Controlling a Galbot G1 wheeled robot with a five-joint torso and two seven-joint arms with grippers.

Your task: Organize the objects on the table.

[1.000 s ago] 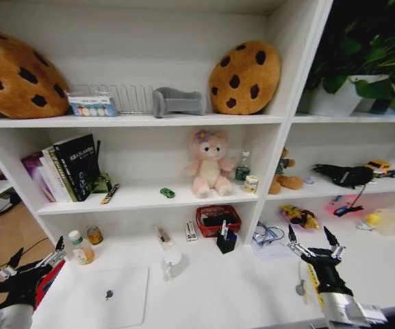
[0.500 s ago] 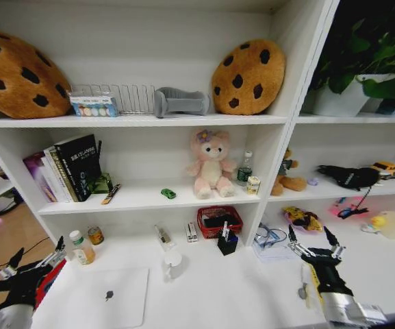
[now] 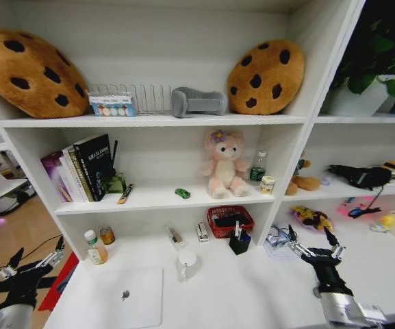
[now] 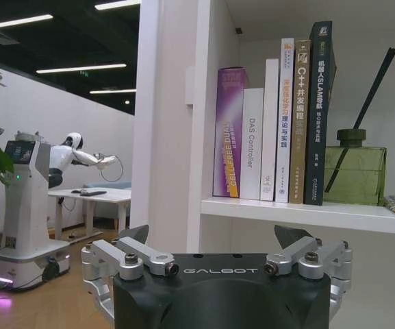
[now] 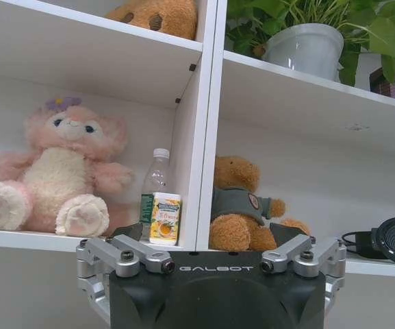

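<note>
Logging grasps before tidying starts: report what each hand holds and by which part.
Nothing is held. The left hand hangs open off the table's left end; the right hand hovers open above its right side.

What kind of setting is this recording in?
Probably an office or robotics lab staged as a study nook: a white desk with a laptop under shelves of books, and another robot in the open room behind.

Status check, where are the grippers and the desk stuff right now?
Left gripper open, low off the desk's left end. Right gripper open, empty, over the desk. Laptop, mug untouched. Nothing in the way.
</note>
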